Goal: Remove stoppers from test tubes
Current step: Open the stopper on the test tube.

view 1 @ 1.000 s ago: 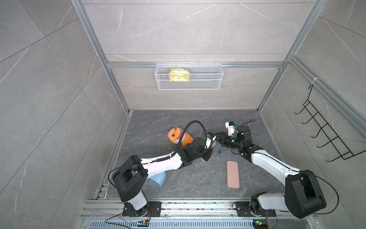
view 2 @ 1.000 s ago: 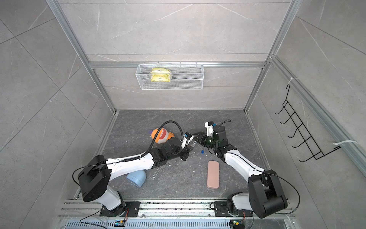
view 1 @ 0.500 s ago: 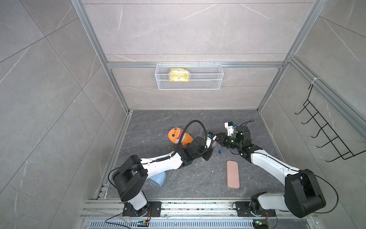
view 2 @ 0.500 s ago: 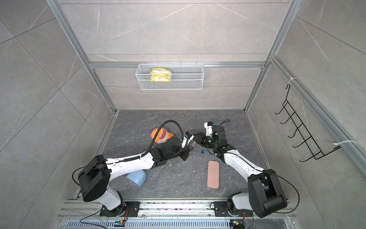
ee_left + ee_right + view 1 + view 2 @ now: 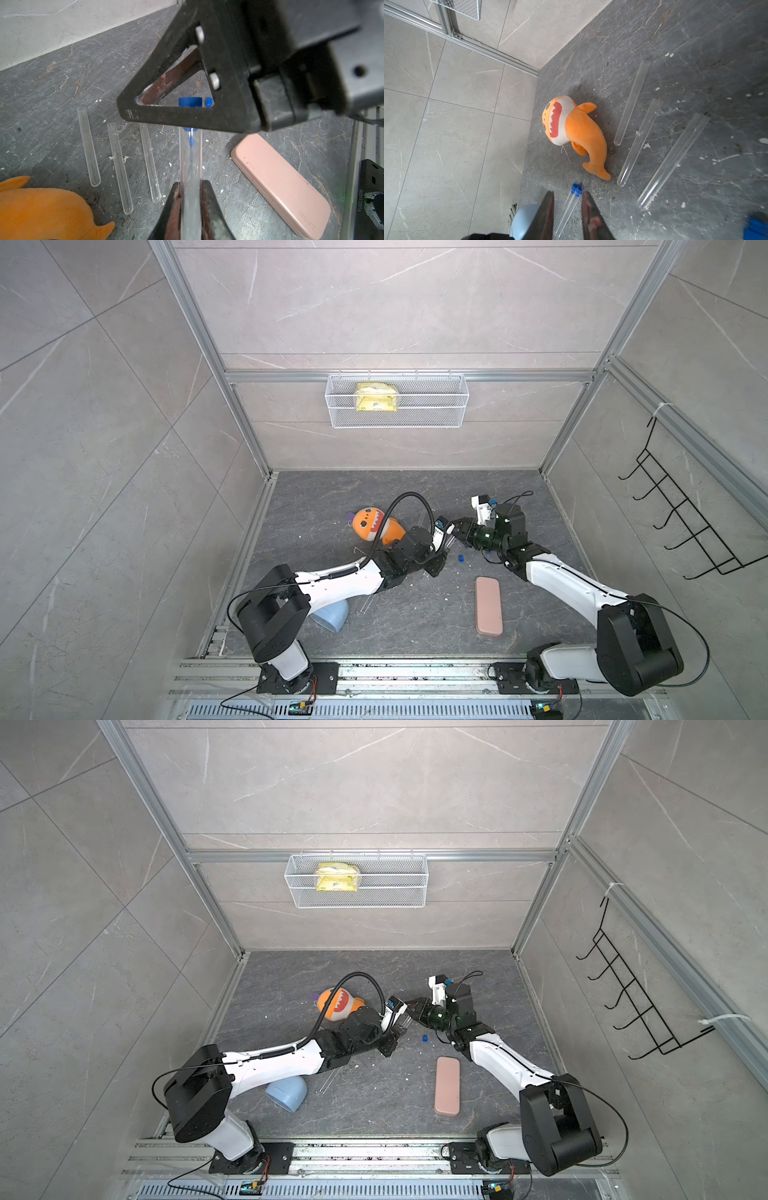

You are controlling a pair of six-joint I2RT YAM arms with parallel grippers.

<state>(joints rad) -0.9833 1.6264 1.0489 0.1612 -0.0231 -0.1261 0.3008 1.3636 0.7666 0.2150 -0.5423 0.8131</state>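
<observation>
Three bare tubes (image 5: pixel 640 141) lie side by side on the grey floor (image 5: pixel 340 497) near the plush shark (image 5: pixel 581 133), mouths open. We see two capped tubes (image 5: pixel 568 208) further off beside the blue bowl (image 5: pixel 332 616), their ends plugged blue. The left gripper (image 5: pixel 190 184) is clamped on one more test tube (image 5: pixel 190 162), and its stopper (image 5: pixel 190 102) sits in the far end. There the right gripper (image 5: pixel 567 193) meets it. In the left wrist view one of its fingers (image 5: pixel 176 116) crosses in front of the plugged end, and we cannot tell whether it touches the stopper. In its own wrist view the right jaws stand a little apart with nothing held between them, so we read them as open and empty. In both top views a loose stopper (image 5: pixel 460 558) (image 5: pixel 424 1038) lies on the floor near the two grippers, between them and the pink case (image 5: pixel 489 605).
</observation>
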